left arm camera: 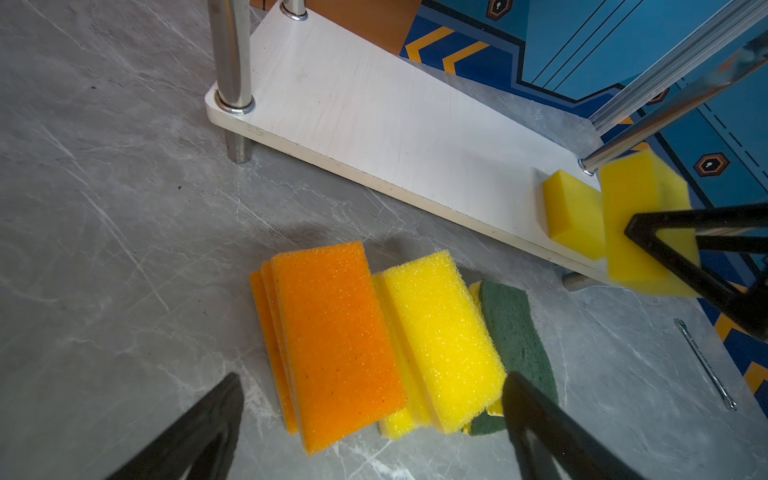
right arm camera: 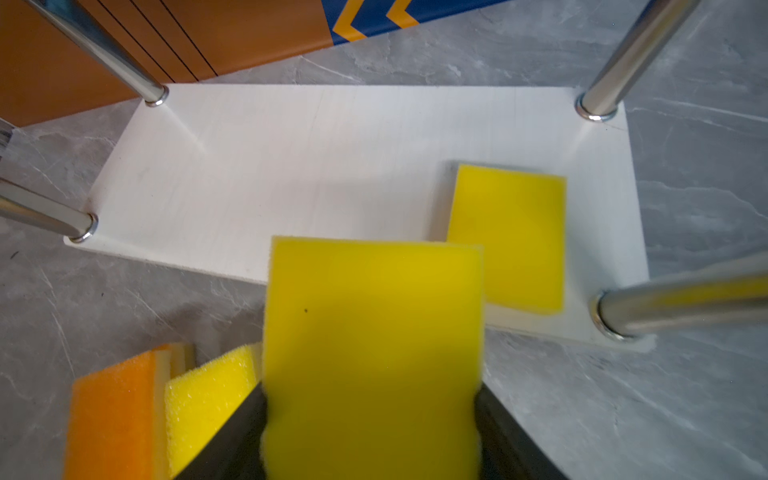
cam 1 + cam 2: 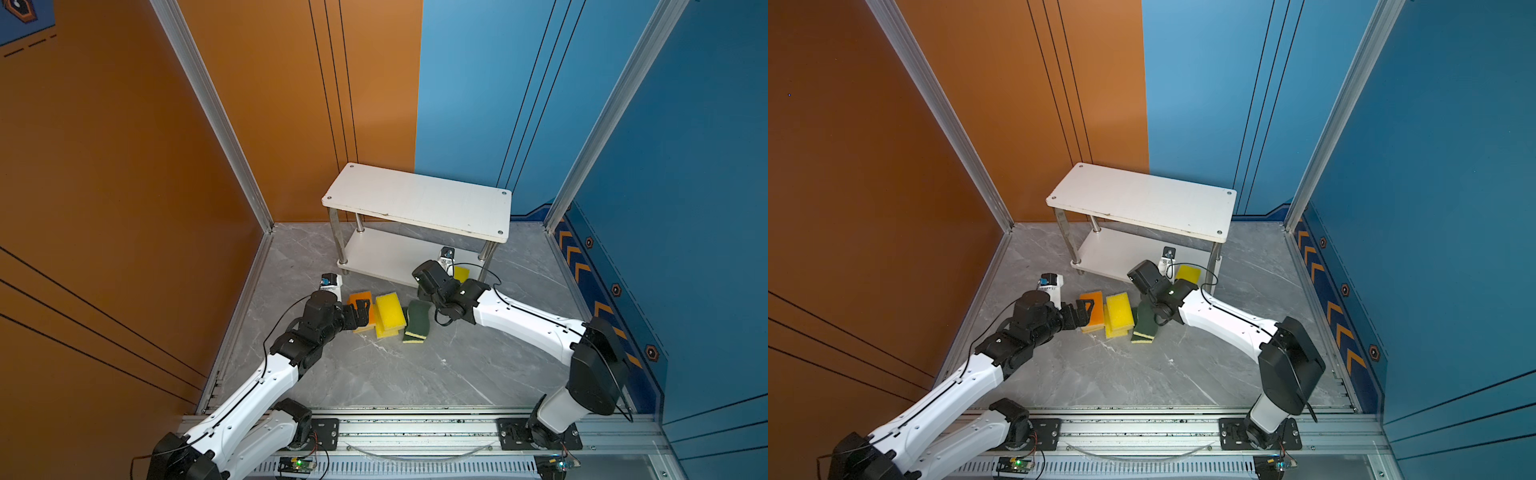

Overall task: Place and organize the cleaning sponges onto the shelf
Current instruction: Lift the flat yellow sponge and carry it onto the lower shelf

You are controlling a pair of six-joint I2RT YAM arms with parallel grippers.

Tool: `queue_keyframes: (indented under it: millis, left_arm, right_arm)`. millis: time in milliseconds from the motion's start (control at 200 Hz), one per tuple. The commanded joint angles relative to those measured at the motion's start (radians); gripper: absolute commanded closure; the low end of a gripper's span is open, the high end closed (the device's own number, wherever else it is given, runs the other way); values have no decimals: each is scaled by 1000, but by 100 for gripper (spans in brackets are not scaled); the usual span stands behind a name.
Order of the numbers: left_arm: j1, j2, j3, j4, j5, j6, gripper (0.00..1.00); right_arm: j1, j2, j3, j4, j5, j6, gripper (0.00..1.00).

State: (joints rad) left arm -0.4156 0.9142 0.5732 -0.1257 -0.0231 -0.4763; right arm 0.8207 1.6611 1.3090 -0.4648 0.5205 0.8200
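Right end effector (image 2: 370,432): I have it clamped on a yellow sponge (image 2: 374,340), the foam squeezed in between the two black fingers, low centre of the right wrist view.
Held sponge, heading: its long axis points straight out from the fingers toward the shelf's lower board (image 2: 291,166), its far edge just over the board's near rim.
Placed sponge (image 2: 511,237): already flat on that board, right of centre, long axis roughly parallel to the one I hold, just beside it.
Turning relation: the free board lies ahead and to the left of the placed sponge; I judge the drop goes alongside it.
Left end effector (image 1: 374,428): fingers wide apart, holding nothing, hovering at the bottom of the left wrist view over the pile.
Pile on tabletop (image 3: 415,374): orange sponges (image 1: 336,345), yellow sponges (image 1: 440,340), green scouring pads (image 1: 515,332), leaning in a row at centre; the left arm is nearer.
Top board (image 3: 419,199): nothing on it in both top views.
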Motion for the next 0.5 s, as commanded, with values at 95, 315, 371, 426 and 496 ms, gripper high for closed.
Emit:
queue_keyframes:
  millis: [95,315,371,426,496]
  left_arm:
    - [47,14,46,-14,90,47,2]
    - [96,41,48,15,145,48,3]
    - [101,46,42,28,156,43,2]
    - [104,49,35,42,161,41,2]
    - [109,55,31,50,164,39,2]
  right_arm:
    - [-32,118,152,-37,43,-19,34]
    - [-50,242,274,-49,54,-16,34]
    - [-53,264,288,-49,57,-12,34]
    - [-62,282,297,-49,53,-6,34]
    - [-71,299,298,-49,53,2,34]
